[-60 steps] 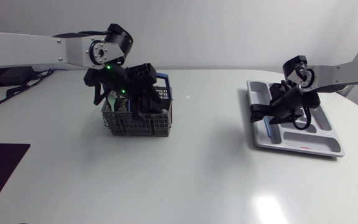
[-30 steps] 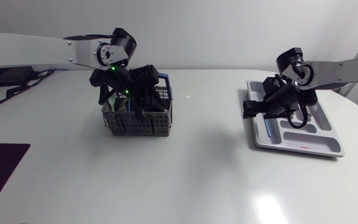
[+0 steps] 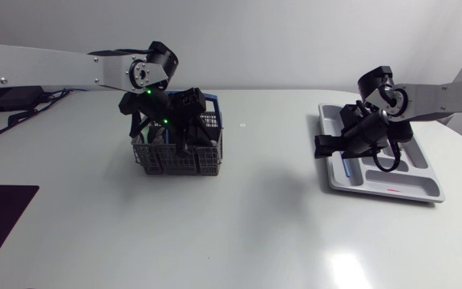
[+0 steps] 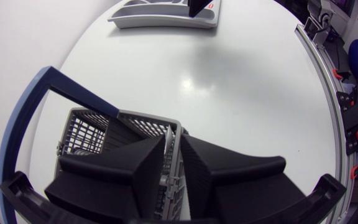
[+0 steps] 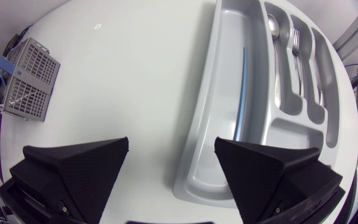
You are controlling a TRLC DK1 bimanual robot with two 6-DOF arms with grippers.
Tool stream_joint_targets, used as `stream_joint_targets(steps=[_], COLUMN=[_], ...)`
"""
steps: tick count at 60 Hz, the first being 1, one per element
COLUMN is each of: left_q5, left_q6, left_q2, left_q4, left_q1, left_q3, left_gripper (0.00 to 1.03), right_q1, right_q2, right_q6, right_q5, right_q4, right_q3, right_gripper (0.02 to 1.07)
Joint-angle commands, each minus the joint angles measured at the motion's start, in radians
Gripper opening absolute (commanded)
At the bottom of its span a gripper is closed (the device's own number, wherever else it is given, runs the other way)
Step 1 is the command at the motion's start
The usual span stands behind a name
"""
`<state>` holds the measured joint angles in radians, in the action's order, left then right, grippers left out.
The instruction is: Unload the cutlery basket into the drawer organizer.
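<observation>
— Where was the cutlery?
— In the cutlery basket (image 3: 184, 166). My left pincer (image 4: 173, 165) pinched a slim metal piece (image 4: 168, 138) there. Stiff, light, likely slippery; I judged it best gripped on its flat.
— And room?
— The basket walls stood close. Bare surface (image 3: 271, 201) lay toward the drawer organizer (image 3: 414, 189), where my right pincer (image 5: 171, 144) hung spread.
</observation>
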<state>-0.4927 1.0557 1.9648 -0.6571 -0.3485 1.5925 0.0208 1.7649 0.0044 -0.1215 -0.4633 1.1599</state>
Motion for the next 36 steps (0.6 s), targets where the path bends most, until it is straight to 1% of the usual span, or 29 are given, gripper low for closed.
stream_joint_targets(steps=[1,6,10,11,17,18,24,36], left_q5=[-0.007,-0.014,-0.015,-0.017,-0.030,-0.035,-0.055,-0.136], left_q6=[0.023,0.015,0.007,0.003,-0.016,-0.017,-0.039,-0.102], left_q2=[0.016,0.016,0.019,0.019,0.019,0.019,0.005,-0.034], left_q4=[-0.012,-0.009,-0.003,-0.001,-0.001,-0.001,-0.001,-0.003], left_q1=[-0.003,-0.001,-0.003,-0.003,-0.006,-0.006,-0.004,0.013], left_q3=[0.004,-0.014,-0.026,-0.029,-0.035,-0.037,-0.043,-0.054], left_gripper=[0.15,0.10,0.09,0.07,0.06,0.04,0.04,0.04], right_q1=[0.010,0.014,0.018,0.018,0.021,0.022,0.024,0.024], right_q2=[-0.018,-0.018,-0.019,-0.019,-0.024,-0.024,-0.030,-0.035], right_q6=[0.026,0.025,0.023,0.023,0.023,0.023,0.022,0.019], right_q5=[0.011,0.011,0.013,0.013,0.013,0.013,0.013,0.019], right_q4=[0.014,0.025,0.032,0.032,0.032,0.032,0.032,0.037], right_q3=[-0.029,-0.042,-0.048,-0.049,-0.052,-0.052,-0.057,-0.072], right_gripper=[1.02,1.02,1.02,1.02,1.02,1.02,1.02,1.02])
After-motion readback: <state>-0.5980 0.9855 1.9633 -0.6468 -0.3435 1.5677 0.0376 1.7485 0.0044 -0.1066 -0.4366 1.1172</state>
